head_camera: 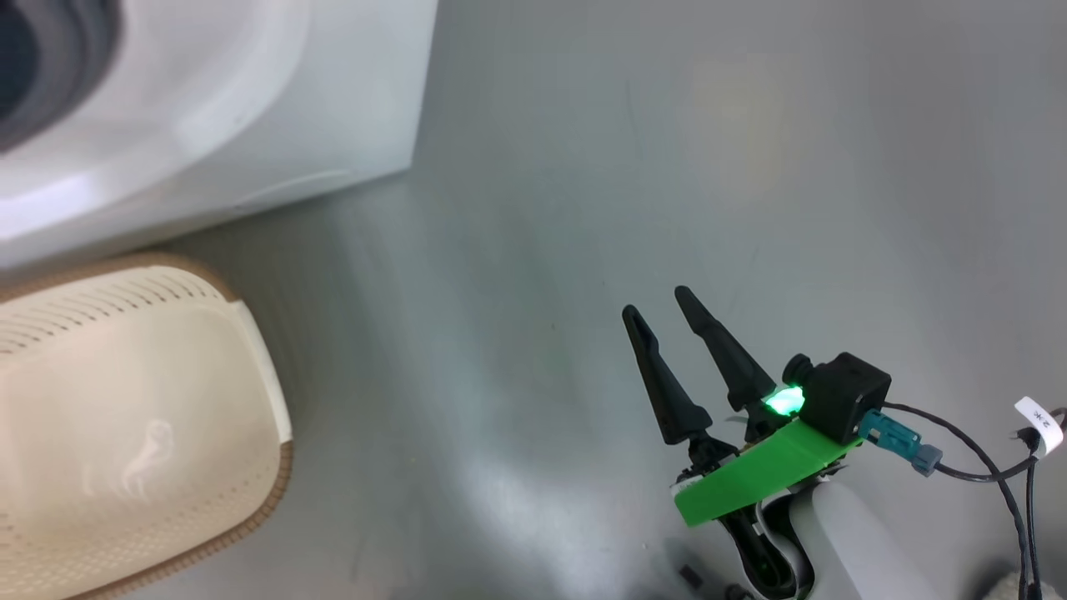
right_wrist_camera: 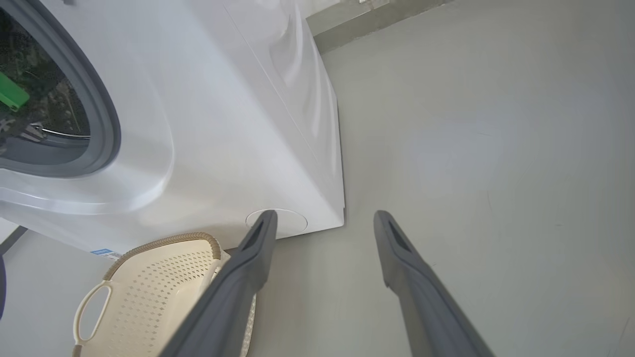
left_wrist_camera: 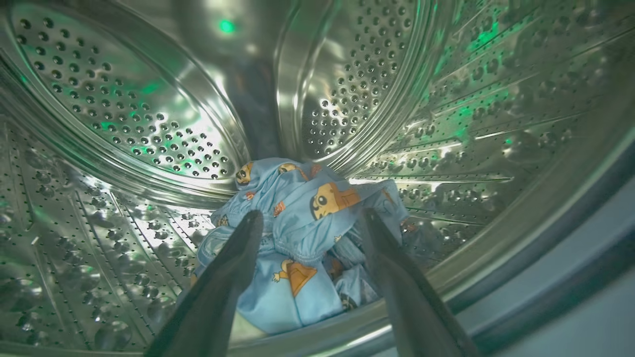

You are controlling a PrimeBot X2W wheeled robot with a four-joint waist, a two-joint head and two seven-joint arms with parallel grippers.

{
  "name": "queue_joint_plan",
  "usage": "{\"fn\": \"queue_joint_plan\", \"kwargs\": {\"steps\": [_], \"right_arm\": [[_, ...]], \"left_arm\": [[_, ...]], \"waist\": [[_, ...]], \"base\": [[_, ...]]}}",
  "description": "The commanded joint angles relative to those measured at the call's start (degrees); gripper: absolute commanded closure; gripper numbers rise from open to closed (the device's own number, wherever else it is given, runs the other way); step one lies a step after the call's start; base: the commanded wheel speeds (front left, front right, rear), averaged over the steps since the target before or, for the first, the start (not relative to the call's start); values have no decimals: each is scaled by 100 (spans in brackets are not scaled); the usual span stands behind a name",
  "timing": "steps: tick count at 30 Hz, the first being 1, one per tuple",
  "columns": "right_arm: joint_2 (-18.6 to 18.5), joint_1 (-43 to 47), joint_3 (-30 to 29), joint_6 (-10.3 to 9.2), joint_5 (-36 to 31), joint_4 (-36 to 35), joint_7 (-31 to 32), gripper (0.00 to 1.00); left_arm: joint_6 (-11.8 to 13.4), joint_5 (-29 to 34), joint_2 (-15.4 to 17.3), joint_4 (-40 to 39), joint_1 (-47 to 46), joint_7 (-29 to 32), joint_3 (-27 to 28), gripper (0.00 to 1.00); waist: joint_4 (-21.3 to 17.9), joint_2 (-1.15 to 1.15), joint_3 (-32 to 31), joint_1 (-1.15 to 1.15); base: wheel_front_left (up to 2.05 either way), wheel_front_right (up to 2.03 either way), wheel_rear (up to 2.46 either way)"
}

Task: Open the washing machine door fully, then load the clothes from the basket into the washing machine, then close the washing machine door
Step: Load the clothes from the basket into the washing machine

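Inside the washing machine's steel drum [left_wrist_camera: 124,99], the left claw [left_wrist_camera: 312,214] points nearly level at the clothes [left_wrist_camera: 322,198]. Its two dark fingers are spread wide, and the bundle shows in the gap between them rather than being pinched. The clothes are a crumpled heap of light blue fabric printed with small orange-brown figures. They lie on the drum's perforated wall, close to the front lip. Green light glints off the perforated metal around them.

Outside, the head view shows the right claw [head_camera: 659,302] hanging above the grey floor [head_camera: 667,167], well apart from the machine. Its fingers are spread too and hold nothing. A green mount [head_camera: 750,475] and a black camera with a glowing green light [head_camera: 783,402] sit behind them on the wrist.

The washing machine [right_wrist_camera: 223,124] stands as a white box to the left in the right wrist view. Its grey rubber ring [right_wrist_camera: 106,124] circles the open mouth, and a green piece [right_wrist_camera: 11,94] shows within that opening. A round flap [right_wrist_camera: 292,223] sits low on the front, near the corner.

The basket [right_wrist_camera: 149,297] stands on the floor just in front of the machine, below the opening. It is cream-white with perforated sides, a brown rim band and a white handle [right_wrist_camera: 92,312]. A blue sticker [right_wrist_camera: 101,252] shows on the machine just behind it.
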Motion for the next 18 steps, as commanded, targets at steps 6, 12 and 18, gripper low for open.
{"fn": "queue_joint_plan", "kwargs": {"steps": [6, 12, 18], "right_arm": [[4, 340, 45, 9, -93, 23, -69, 0], [4, 435, -14, 9, -143, 122, -69, 0], [4, 510, -84, 9, -212, 192, -69, 0]], "left_arm": [[183, -13, 79, -547, 816, -101, 288, 0], [288, 58, -75, -985, 1451, -111, 466, 0], [414, 222, -293, -1629, 2249, -113, 894, 0]], "waist": [[185, 0, -584, 1], [258, 0, -868, 1], [316, 0, -1161, 1]], "base": [[0, 0, 0], [0, 0, 0], [0, 0, 0]]}}
